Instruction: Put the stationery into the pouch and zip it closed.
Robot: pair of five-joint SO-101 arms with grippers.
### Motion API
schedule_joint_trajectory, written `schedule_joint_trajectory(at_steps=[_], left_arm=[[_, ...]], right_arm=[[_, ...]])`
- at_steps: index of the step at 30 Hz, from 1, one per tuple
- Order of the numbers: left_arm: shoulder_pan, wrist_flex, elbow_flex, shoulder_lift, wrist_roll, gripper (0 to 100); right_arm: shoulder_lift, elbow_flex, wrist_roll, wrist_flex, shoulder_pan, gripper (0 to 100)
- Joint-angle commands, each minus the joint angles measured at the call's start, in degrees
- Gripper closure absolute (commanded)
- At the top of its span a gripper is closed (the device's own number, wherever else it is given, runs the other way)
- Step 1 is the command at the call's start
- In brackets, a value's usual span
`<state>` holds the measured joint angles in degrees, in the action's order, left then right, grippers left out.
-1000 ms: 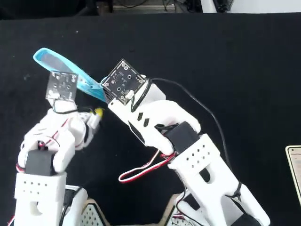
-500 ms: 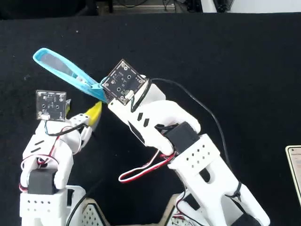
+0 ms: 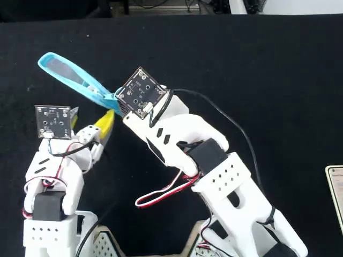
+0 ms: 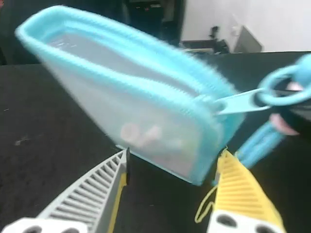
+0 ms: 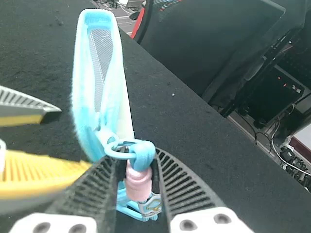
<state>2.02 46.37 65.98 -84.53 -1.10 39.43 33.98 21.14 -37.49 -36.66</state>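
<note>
Pouch (image 3: 72, 77) hangs in the air over the table (image 3: 241, 64) left, unzipped, right gripper (image 5: 136, 179) clenched on its zip pull (image 5: 130, 149), left gripper (image 4: 173, 158) released astride its end: unbraced, pulling would likely drag the pouch, not close it

Black matte cloth covers the worktop (image 3: 278, 69) from edge to edge. A pale card (image 3: 336, 187) with a darker border lies at its right edge. Beyond the far edge runs a narrow strip of dark equipment and cables (image 3: 161, 5), with a bright white surface (image 3: 300, 6) towards the right. In the left wrist view, a white, evenly lit wall (image 4: 277, 24) stands behind the worktop, with a grey box (image 4: 248, 41) low against it. In the right wrist view, a large dark panel (image 5: 209, 39) rises past the worktop's edge. A red strip (image 5: 140, 24) sits beside the panel, and loose cables (image 5: 289, 158) trail lower down.
</note>
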Motion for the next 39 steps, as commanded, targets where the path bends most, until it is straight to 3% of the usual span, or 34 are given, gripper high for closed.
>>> schedule_joint_trajectory(at_steps=[1, 13, 23, 28, 39], left_arm=[[-2.95, -1.05, -0.84, -0.53, 2.99, 71], [1.19, -5.27, 2.86, -0.53, 3.16, 71], [1.01, -6.86, 1.98, -0.53, 3.43, 97], [0.92, -7.82, 1.54, -0.62, 3.52, 96], [1.01, 5.54, -11.82, -0.62, 3.08, 97]], right_arm=[[1.10, -1.54, 0.35, 0.88, 0.88, 98.8], [1.10, -0.31, 0.35, 1.23, 0.79, 98.7], [1.19, -0.22, 0.18, 1.05, 0.70, 98.7], [1.19, -0.31, 0.18, 0.88, -0.79, 98.7], [3.21, -1.71, 0.09, 0.88, -4.48, 98.8]])
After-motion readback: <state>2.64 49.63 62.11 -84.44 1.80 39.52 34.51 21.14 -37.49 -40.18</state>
